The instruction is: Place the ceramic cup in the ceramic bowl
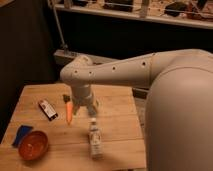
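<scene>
Wooden tabletop (116, 126) lies under a dark shelf (125, 11). We see no ceramic cup on it; it may be hidden behind the gripper (84, 106), which hangs over the table's middle. That is partly open, but we cannot tell what it holds. At the near-left corner, well apart, the ceramic bowl (32, 145) looks empty, so we judge the placing not yet done.

The ceramic bowl (33, 145) is set at the front left of the table (117, 125), with a flat piece (20, 135) just beside it, to its left and slightly behind. A small packet (47, 109) is placed farther back. The gripper (84, 106) is held over the table's middle, with a tapered object (68, 111) seen just to its left and a bottle (94, 137) in front of it.
</scene>
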`<state>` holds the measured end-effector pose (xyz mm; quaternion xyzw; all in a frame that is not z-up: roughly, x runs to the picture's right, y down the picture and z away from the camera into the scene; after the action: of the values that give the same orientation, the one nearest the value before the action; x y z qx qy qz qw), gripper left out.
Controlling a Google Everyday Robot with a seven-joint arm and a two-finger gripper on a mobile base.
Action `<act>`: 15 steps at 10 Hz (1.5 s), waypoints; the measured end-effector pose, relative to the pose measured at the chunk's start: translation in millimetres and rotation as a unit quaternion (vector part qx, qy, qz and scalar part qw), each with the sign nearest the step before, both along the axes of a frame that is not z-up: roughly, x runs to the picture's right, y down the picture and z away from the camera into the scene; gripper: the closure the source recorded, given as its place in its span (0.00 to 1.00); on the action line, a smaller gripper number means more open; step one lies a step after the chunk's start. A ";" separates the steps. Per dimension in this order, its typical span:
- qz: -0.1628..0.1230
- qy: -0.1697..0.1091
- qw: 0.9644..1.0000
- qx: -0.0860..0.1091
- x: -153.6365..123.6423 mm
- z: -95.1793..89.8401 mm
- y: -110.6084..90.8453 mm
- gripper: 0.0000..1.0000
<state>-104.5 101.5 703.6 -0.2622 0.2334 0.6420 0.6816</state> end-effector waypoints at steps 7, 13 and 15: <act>-0.012 -0.015 0.995 0.095 -7.2 10.5 -81.6 0.35; 0.000 -0.078 0.989 0.125 -32.1 55.3 -85.0 0.35; 0.005 -0.082 0.990 0.116 -36.6 76.9 -76.4 0.35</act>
<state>-141.0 25.1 780.5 -0.2346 0.0992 0.6444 0.7210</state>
